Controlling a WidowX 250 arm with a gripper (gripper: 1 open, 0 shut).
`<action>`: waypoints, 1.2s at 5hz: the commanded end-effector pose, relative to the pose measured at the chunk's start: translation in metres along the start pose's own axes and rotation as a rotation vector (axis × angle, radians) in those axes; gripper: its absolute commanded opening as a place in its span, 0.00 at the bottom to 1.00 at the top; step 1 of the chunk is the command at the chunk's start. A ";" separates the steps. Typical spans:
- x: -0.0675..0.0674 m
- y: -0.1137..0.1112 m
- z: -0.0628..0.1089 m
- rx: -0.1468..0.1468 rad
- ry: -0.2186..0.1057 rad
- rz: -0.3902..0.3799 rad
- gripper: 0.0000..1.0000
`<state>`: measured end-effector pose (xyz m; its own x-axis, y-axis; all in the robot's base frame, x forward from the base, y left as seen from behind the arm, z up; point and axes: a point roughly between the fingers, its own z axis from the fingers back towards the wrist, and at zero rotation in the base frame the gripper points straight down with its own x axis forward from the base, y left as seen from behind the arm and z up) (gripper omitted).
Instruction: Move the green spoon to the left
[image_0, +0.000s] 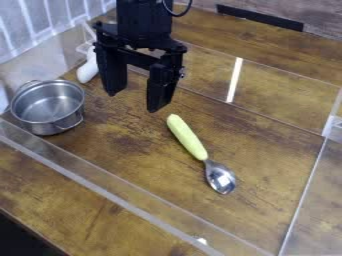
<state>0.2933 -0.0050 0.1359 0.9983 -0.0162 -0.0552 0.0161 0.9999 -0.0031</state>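
A dark, grainy wooden tabletop (120, 140) fills the view, fenced by low clear plastic walls (80, 172) that seem meant to keep things from sliding off the work area. Pale slats stand in the far left corner behind the fence.

The black claw (138, 82) hangs from the arm at the top centre, pointing straight down, its two fingers spread wide with nothing between them. It sits above bare wood, up and to the left of the spoon, and apart from it; judged from this, no grasp has begun and the whole move is not yet done.

The green spoon (198, 150) lies flat on the wood a little right of centre. Its thick yellow-green handle points up and to the left, toward the claw, and its shiny metal bowl faces the lower right. It lies diagonally, so the claw would probably need to come down over the thick handle, which looks like the easier part to pinch, with the fingers set across it and not along it. The rounded handle might roll or twist away if caught off centre.

A round steel bowl (48, 105) stands at the left, near the fence, upright and apparently empty. It occupies part of the left side, so the spoon likely has to be set down short of it or in front of it. Behind the claw a white object (87, 70) peeks out, mostly hidden.

Counted: one spoon, one steel bowl, one white object, one claw.
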 end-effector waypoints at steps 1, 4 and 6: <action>0.001 -0.002 -0.016 -0.006 0.037 0.043 1.00; 0.067 -0.047 -0.064 -0.042 0.002 0.401 1.00; 0.084 -0.056 -0.083 -0.046 0.010 0.449 0.00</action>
<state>0.3637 -0.0560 0.0333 0.8922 0.4367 -0.1156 -0.4386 0.8986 0.0098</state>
